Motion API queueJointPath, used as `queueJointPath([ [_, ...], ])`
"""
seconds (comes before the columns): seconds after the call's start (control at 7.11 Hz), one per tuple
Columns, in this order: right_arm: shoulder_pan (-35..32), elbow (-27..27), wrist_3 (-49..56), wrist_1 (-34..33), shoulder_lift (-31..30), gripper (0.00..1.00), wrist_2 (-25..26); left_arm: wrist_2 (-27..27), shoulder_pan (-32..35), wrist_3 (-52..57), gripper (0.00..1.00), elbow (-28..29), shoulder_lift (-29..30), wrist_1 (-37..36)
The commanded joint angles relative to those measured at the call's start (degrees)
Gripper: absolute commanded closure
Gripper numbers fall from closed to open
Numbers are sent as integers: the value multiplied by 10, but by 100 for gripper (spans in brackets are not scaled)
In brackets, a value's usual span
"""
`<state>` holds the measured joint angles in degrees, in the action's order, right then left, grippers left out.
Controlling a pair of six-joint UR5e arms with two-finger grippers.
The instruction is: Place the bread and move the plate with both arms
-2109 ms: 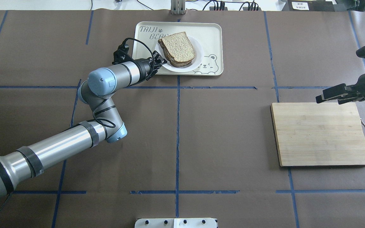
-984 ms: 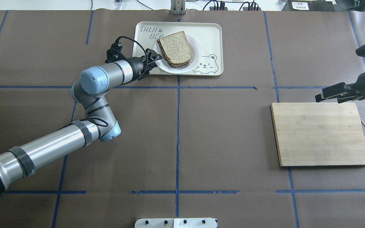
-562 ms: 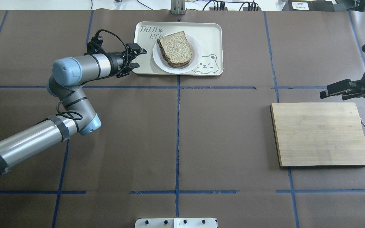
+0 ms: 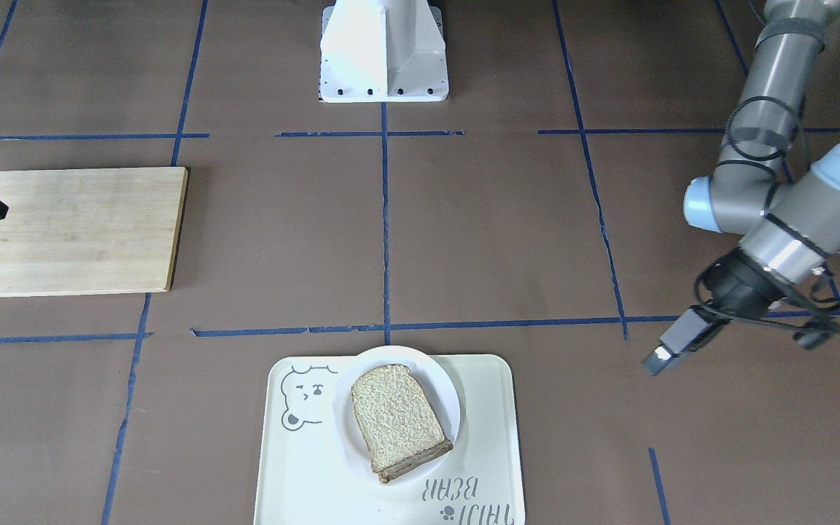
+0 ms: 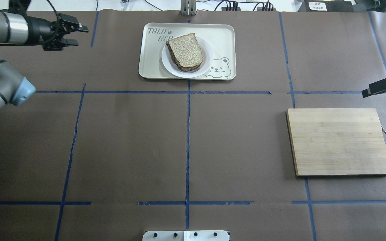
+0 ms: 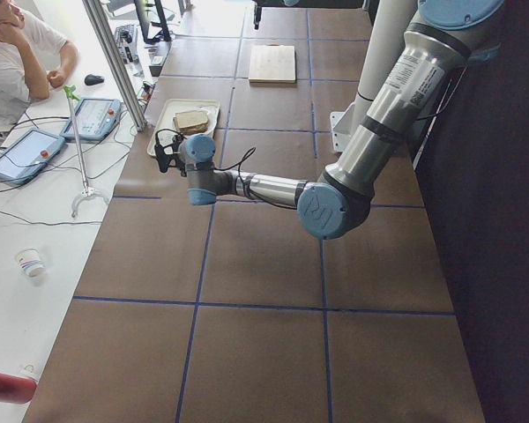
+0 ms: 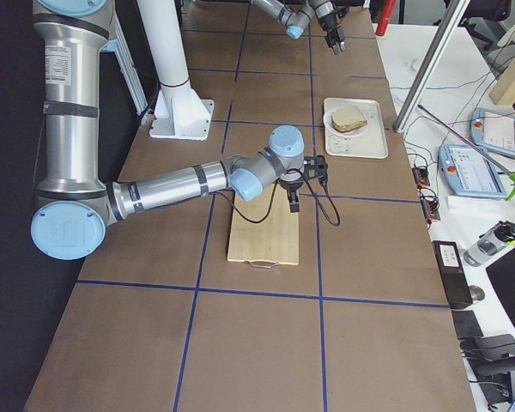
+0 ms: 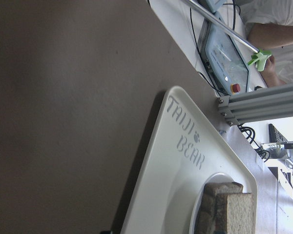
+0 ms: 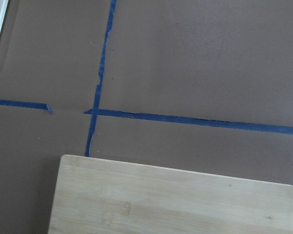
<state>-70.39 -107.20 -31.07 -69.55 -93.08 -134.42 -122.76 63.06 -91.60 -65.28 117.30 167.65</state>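
We see the bread (image 5: 185,50), a speckled light-brown slice with a darker crust, lying flat on the small round white plate (image 5: 207,61). A darker layer shows under its near edge. The plate sits on a cream tray (image 5: 224,36). The left tool (image 5: 81,36) hangs with fingers spread, well apart from the tray. The right tool (image 5: 367,92) hovers at the counter's (image 5: 240,140) right side, and we cannot make out its jaws.

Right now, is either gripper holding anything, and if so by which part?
Nothing is held. The left gripper is open and empty, the right gripper carries nothing; the light-brown bread slice lies on the small round white plate.
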Motion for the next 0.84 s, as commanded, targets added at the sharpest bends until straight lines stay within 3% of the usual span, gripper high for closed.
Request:
queueJointPath([
  [0.0, -39, 2, 96, -84, 4, 1, 10, -45, 74, 213, 25, -6, -64, -48],
  [0.42, -55, 12, 100, -94, 0, 0, 7, -64, 169, 554, 25, -9, -104, -214],
  [0.7, -89, 11, 168, -127, -11, 1, 0, -55, 204, 738, 25, -30, -126, -348],
])
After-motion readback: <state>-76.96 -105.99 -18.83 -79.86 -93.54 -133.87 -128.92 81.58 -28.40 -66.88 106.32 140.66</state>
